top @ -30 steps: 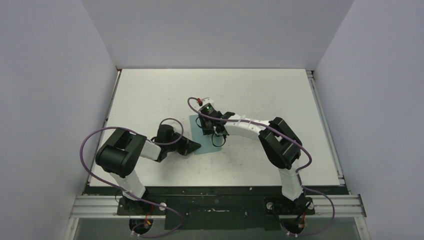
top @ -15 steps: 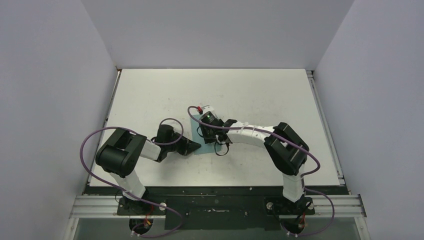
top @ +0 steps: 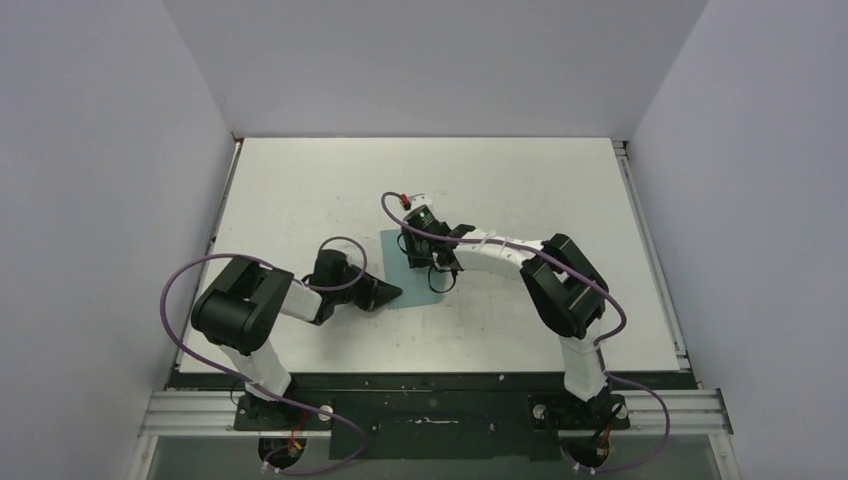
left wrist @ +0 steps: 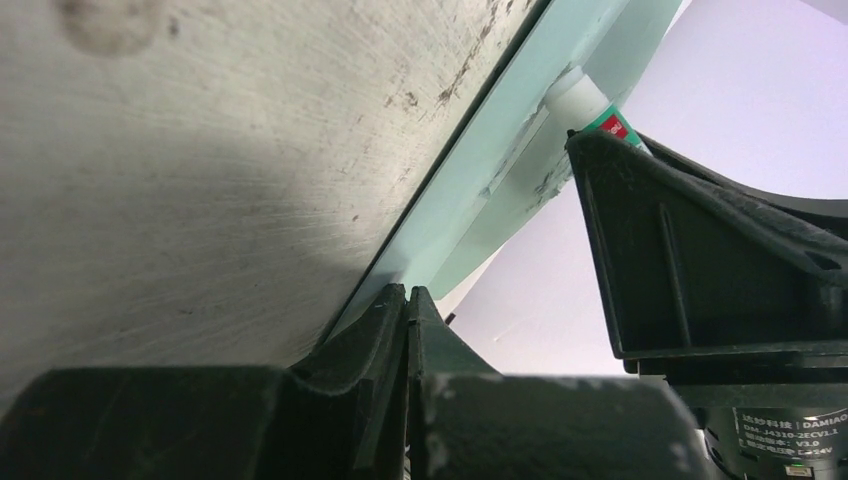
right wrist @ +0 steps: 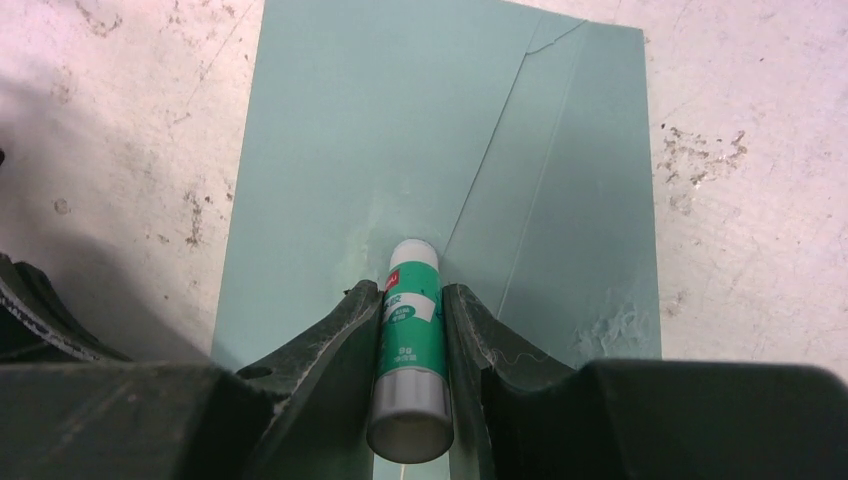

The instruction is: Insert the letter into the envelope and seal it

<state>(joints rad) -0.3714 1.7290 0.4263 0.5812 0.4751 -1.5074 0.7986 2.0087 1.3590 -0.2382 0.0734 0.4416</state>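
On envelope [right wrist: 330, 150]: right end effector [right wrist: 412, 298] clamps glue stick [right wrist: 410, 345]; left end effector [left wrist: 407, 293] closed.

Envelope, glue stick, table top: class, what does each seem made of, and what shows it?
The envelope looks like matte teal paper: sharp flat creases, a scuffed fuzzy patch. The glue stick seems smooth plastic with a printed green label. The table is a hard whitish board, perhaps laminate or paint; scratched and stained.
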